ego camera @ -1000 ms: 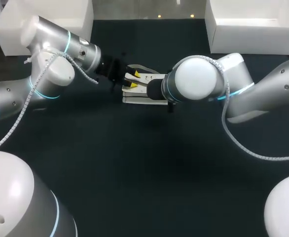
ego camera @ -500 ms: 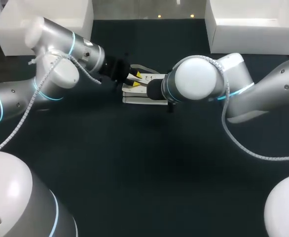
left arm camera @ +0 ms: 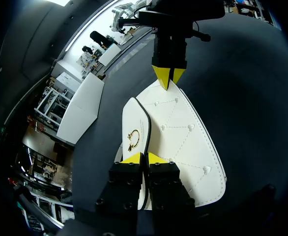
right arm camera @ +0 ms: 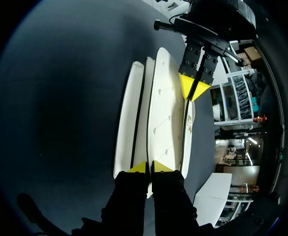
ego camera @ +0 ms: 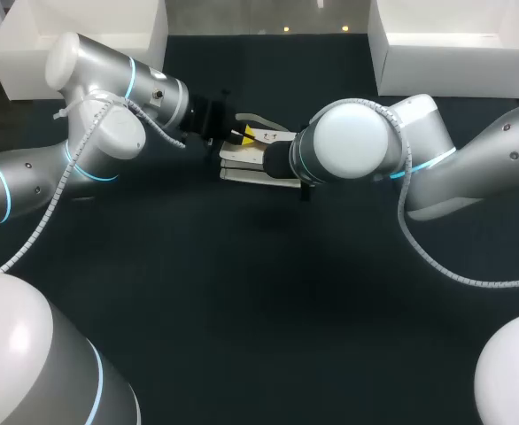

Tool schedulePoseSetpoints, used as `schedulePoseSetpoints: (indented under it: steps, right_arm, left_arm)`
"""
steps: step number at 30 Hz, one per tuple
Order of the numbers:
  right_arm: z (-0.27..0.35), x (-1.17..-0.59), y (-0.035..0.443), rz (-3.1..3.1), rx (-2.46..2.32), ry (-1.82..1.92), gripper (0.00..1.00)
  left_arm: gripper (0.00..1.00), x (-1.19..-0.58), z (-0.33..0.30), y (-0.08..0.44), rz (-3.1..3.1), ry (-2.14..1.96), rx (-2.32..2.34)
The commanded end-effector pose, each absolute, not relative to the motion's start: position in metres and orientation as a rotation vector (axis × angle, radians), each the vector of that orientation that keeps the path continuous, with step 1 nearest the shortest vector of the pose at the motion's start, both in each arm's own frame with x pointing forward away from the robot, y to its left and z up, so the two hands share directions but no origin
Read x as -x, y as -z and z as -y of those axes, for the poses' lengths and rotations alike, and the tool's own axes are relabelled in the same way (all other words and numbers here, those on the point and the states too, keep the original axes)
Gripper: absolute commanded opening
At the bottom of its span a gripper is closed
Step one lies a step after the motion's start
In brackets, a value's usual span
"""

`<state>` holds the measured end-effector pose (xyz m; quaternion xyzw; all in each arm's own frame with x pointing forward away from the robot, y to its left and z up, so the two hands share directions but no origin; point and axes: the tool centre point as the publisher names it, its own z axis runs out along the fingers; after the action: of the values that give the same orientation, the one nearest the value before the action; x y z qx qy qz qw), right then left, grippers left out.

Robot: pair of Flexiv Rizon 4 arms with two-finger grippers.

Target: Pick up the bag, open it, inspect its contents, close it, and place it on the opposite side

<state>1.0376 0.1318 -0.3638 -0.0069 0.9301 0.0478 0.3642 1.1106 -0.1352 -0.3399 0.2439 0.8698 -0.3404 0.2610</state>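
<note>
Fingers of the left gripper [left arm camera: 144, 158] stand narrow, their yellow tips drawn almost together on a thin edge of the bag [left arm camera: 183, 137], right beside the flap that carries the gold clasp [left arm camera: 133, 137]. A second ago the head view showed these fingers spread, both yellow tips plain at the bag's end. Half a second ago they were still apart, and now only one tip shows there. The left arm [ego camera: 109, 115] has also come in toward the bag over that second, its wrist sitting nearer the middle of the table [ego camera: 259, 310].

At the bag's other end, the right gripper [right arm camera: 149, 168] is likewise narrow, its tips pinched on one of the bag's white layers. In the left wrist view it appears as a yellow point closed on the far tip of the quilted panel. In the head view this gripper is hidden under the right arm's [ego camera: 357, 142] own wrist. That arm has not shifted in the last second.

The white bag sits between the two grippers near the table's middle, toward the far side, held from both ends. Its quilted side faces up and its layers are stacked edge-on as the right wrist view shows them. Its place on the table is the same as a second ago.
</note>
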Motion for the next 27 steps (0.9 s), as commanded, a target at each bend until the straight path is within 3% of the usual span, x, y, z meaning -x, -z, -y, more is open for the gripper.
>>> schedulePoseSetpoints:
  steps: [1, 11, 27]
  right_arm:
    - [-0.132, -1.036, 0.366, -2.389, 0.017, -0.123, 0.00]
    - [-0.132, -1.036, 0.366, -2.389, 0.017, -0.123, 0.00]
    - [-0.132, -1.036, 0.366, -2.389, 0.017, -0.123, 0.00]
  left_arm:
    - [0.00, -1.123, 0.131, 0.330, -2.407, 0.968, -0.638]
    - [0.00, -1.143, 0.122, 0.306, -2.538, 1.145, -0.495]
    - [0.00, -1.136, 0.120, 0.312, -2.559, 1.135, -0.466]
